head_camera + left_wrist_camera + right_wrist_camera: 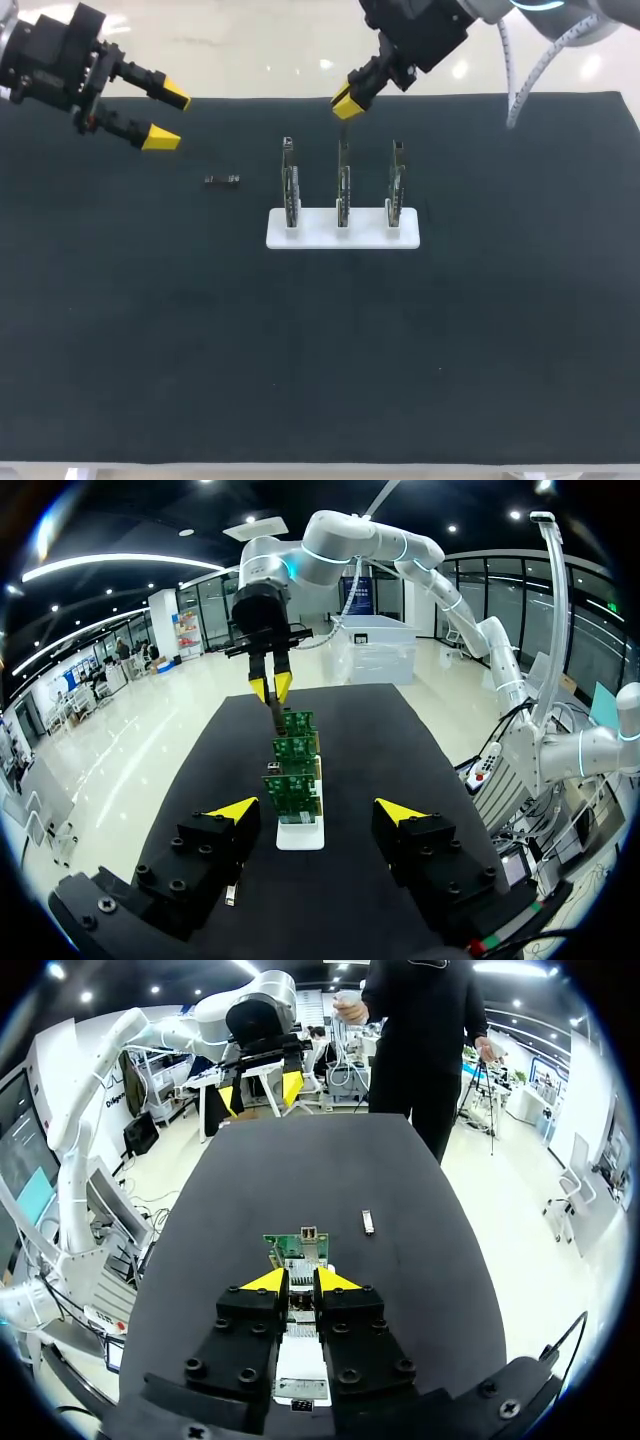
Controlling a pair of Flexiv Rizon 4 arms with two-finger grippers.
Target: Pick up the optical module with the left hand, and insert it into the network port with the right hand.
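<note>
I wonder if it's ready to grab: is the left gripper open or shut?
Open. The left gripper's yellow tips stand well apart in the head view, with nothing between them.

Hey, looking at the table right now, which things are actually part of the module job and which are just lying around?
Part of the job: optical module, three network cards, white stand holding them, left gripper, right gripper.
Just lying about: only the black mat underneath.
</note>
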